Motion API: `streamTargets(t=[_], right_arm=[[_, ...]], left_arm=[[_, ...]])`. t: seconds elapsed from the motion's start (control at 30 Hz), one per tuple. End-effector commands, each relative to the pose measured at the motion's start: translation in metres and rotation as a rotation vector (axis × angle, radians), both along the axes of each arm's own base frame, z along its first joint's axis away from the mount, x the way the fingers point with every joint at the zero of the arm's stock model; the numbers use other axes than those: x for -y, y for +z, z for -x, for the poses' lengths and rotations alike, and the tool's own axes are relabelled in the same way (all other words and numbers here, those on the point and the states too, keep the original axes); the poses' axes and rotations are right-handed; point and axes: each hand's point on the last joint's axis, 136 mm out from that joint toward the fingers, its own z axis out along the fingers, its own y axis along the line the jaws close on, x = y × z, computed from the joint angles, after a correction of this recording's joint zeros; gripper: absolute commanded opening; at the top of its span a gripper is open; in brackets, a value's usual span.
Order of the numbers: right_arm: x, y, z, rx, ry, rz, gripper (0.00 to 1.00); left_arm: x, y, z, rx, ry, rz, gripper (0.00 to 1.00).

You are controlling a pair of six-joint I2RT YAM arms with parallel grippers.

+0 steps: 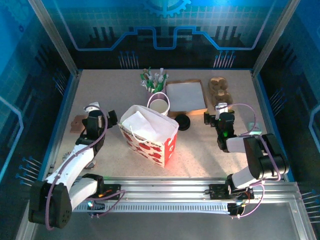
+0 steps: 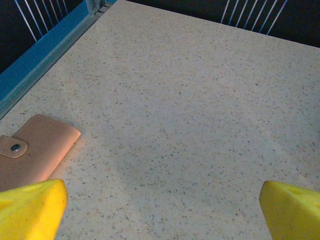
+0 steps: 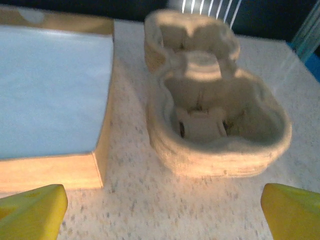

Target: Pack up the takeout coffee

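The takeout coffee is a white paper cup [image 1: 159, 106] standing open, with no lid on it, just behind the red-and-white gift bag [image 1: 150, 134] at the table's middle. A round black lid [image 1: 183, 121] lies on the table to the right of the bag. My left gripper [image 1: 92, 106] is left of the bag, open, over bare table [image 2: 175, 115], with nothing between its yellow fingertips [image 2: 30, 207]. My right gripper [image 1: 220, 108] is right of the lid, open and empty [image 3: 162, 212], facing a stack of pulp cup carriers [image 3: 215, 125].
A tan wallet [image 2: 35, 152] lies by the left gripper, near the table's left edge [image 1: 76, 124]. A pink cup of green-white sticks [image 1: 154, 82] stands at the back. A brown box topped with white paper [image 1: 186, 95] sits left of the carriers [image 1: 220, 87].
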Motion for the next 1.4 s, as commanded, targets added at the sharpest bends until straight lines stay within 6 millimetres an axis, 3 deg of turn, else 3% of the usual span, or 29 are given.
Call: streamTargets(t=[0.0, 0.17, 0.43, 0.6, 0.7, 0.93, 1.37], right_arm=[[-0.005, 0.010, -0.004, 0.054, 0.042, -0.008, 1.00], [0.002, 0.010, -0.008, 0.054, 0.030, -0.029, 1.00], [-0.004, 0.014, -0.002, 0.098, 0.016, 0.028, 1.00], [-0.005, 0.015, -0.001, 0.103, 0.014, 0.030, 1.00], [-0.004, 0.014, -0.001, 0.102, 0.012, 0.030, 1.00], [-0.003, 0.014, -0.002, 0.096, 0.008, 0.027, 1.00], [-0.001, 0.012, -0.004, 0.081, 0.002, 0.016, 1.00]], left_arm=[[-0.006, 0.002, -0.005, 0.028, 0.005, -0.001, 0.99], [-0.007, 0.001, -0.012, 0.042, -0.023, 0.004, 1.00], [-0.007, -0.014, -0.036, 0.060, -0.088, -0.048, 0.99], [-0.007, -0.035, -0.046, 0.097, -0.093, -0.068, 0.99], [-0.011, -0.034, -0.051, 0.136, -0.074, -0.073, 0.99], [0.006, -0.051, -0.065, 0.132, -0.178, -0.049, 0.99], [0.009, -0.057, -0.063, 0.162, -0.179, -0.084, 0.99]])
